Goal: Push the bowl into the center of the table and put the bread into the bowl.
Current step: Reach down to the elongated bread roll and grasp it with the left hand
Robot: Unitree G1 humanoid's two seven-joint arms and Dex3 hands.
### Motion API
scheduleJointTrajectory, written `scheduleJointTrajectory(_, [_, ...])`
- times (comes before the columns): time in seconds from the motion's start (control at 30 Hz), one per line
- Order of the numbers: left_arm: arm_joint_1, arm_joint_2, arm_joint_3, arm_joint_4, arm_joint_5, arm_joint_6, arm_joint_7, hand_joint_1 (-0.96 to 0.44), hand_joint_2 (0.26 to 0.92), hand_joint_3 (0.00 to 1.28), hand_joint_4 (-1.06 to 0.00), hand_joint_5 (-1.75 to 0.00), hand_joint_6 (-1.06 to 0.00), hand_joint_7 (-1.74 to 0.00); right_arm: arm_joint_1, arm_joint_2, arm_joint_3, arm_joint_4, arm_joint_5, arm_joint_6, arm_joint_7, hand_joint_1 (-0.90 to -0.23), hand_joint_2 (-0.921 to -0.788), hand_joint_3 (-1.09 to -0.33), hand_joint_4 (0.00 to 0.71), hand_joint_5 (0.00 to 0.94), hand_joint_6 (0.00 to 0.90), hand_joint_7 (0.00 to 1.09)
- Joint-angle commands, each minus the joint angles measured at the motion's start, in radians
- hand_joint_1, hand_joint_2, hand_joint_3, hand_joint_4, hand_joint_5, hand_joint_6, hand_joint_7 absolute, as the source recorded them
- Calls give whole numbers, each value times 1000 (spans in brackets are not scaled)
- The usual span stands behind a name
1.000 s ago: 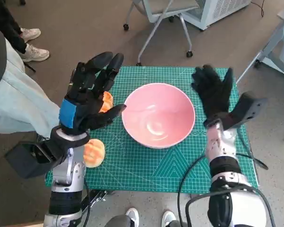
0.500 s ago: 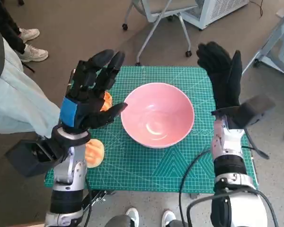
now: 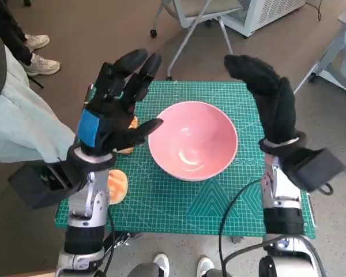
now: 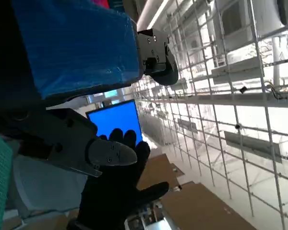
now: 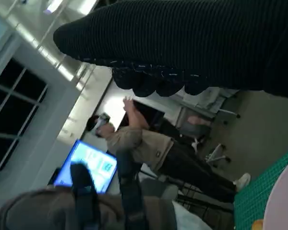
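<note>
The pink bowl (image 3: pixel 192 140) sits empty on the green cutting mat (image 3: pixel 179 202), roughly in the middle of it. Both hands are raised above the table, 1 on each side of the bowl, and neither touches it. The left hand (image 3: pixel 116 104), blue tape across its back, hangs over the left part of the mat with its fingers spread and nothing in them. The right hand (image 3: pixel 269 98), in the knitted glove, is held up over the far right corner of the mat, fingers apart and empty too.

There are 2 pieces of bread on the left side of the mat. 1 bread roll (image 3: pixel 116 186) lies near the mat's near left edge, just beside the left forearm. The other piece (image 3: pixel 128 136) is mostly hidden under the left hand. A person's legs (image 3: pixel 23 124) show at the far left, and a chair (image 3: pixel 202 14) stands beyond the table.
</note>
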Motion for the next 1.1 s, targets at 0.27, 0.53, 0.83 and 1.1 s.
scheduleJointTrajectory(0.27, [-34, 10, -3, -8, -19, 16, -37, -257, 920, 233, -235, -1, 1, -699, 49, -14, 34, -37, -26, 48, -13, -734, -921, -772, 184, 11, 188, 216])
scheduleJointTrajectory(0.53, [-34, 24, 5, -4, -17, 5, -63, -254, 920, 232, -232, 0, 1, -704, 55, -7, 44, -49, -26, 65, -27, -750, -921, -768, 191, 12, 183, 233])
scheduleJointTrajectory(0.83, [-29, 84, 44, -4, -4, -17, -85, -264, 917, 227, -236, -3, 1, -708, 62, 5, 52, -68, -11, 80, -25, -748, -921, -765, 188, 7, 175, 249])
scheduleJointTrajectory(1.1, [-53, 313, 124, 74, 169, -116, -93, -267, 919, 143, -257, -8, -21, -649, 66, 6, 47, -73, 4, 85, -18, -745, -921, -768, 185, 4, 165, 263])
